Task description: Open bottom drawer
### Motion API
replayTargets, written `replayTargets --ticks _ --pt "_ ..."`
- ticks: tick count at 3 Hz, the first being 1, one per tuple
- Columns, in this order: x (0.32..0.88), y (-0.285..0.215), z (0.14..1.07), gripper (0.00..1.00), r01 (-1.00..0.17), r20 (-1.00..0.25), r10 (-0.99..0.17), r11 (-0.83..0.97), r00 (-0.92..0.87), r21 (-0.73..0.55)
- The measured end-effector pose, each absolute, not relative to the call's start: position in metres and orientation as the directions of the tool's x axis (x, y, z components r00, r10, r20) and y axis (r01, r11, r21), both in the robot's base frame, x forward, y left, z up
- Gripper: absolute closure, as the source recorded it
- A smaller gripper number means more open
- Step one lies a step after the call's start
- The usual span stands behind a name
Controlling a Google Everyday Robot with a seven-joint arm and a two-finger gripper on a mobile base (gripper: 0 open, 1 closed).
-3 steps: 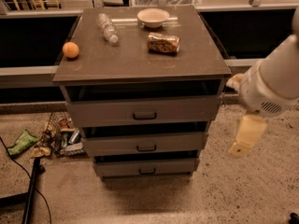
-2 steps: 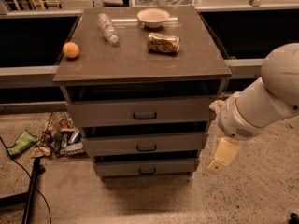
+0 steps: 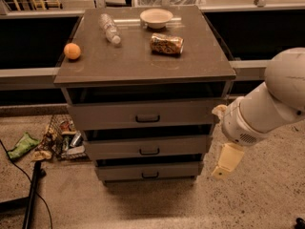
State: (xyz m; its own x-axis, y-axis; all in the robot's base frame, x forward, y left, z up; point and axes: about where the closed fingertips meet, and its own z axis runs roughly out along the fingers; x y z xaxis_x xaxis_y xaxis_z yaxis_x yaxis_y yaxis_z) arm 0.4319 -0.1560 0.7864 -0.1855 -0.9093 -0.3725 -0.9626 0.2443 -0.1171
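Note:
The bottom drawer is the lowest and narrowest grey front of the cabinet, with a small dark pull handle at its centre. It sits flush and closed, close to the floor. My gripper hangs from the white arm just to the right of the cabinet, at about the height of the cabinet top. It is apart from the drawer front and well to the right of the handle, and holds nothing that I can see.
The middle drawer and top drawer sit above. On the cabinet top lie an orange, a plastic bottle, a bowl and a drink can. Litter and a black pole are on the floor at left.
The arm has swung left and down, bringing the gripper from higher up to about the height of the cabinet top. The drawers have not moved.

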Motion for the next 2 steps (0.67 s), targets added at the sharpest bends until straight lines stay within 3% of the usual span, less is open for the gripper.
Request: replayTargets --ticks 2 --pt "0.437 -0.105 0.666 0.00 -0.990 -0.465 -0.883 0.108 -0.056 -0.086"
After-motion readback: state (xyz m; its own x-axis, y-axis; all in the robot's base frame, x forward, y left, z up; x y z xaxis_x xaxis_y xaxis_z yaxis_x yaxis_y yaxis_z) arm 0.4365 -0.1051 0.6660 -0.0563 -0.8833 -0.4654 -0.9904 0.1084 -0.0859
